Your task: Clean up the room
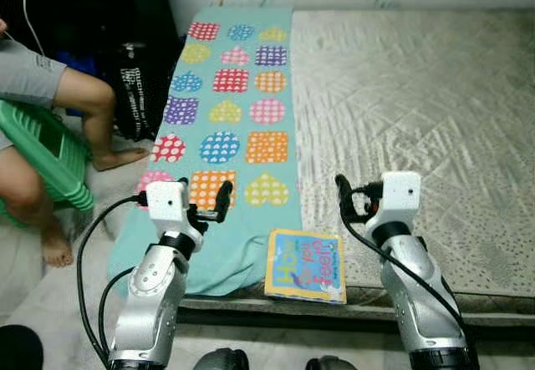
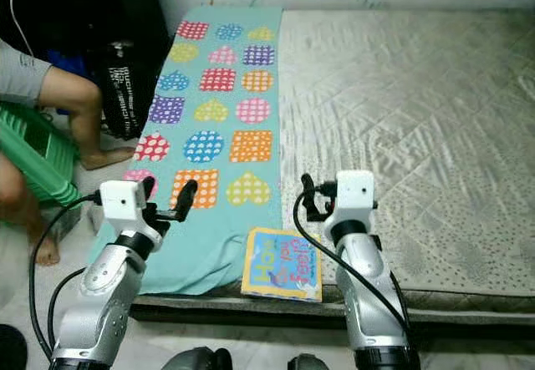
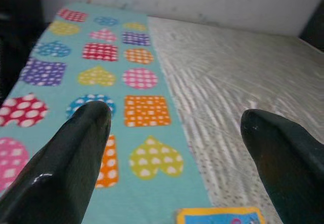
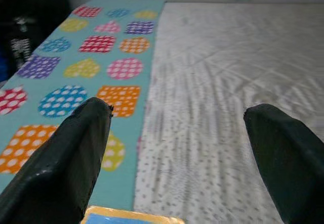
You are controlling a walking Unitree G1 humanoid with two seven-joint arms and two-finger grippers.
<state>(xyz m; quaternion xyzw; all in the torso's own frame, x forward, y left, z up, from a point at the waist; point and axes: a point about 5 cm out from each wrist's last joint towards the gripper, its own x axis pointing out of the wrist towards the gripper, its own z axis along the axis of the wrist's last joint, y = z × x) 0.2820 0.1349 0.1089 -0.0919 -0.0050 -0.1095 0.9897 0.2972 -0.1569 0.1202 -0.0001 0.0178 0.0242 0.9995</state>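
Picture book [image 1: 306, 266]: lies flat at the mattress's near edge, its near end hanging slightly over, just beside the blanket's right border.
Blanket [image 1: 230, 103]: turquoise with dotted hearts, circles and squares, spread along the left side of the mattress [image 1: 418, 94].
Left gripper [image 1: 203, 205]: raised over the blanket's near end, fingers spread apart, holding nothing.
Right gripper [image 1: 344, 199]: above the bare mattress near the book, fingers apart, empty.
Person [image 1: 50, 128]: seated at the left on a green plastic stool, feet on the floor.
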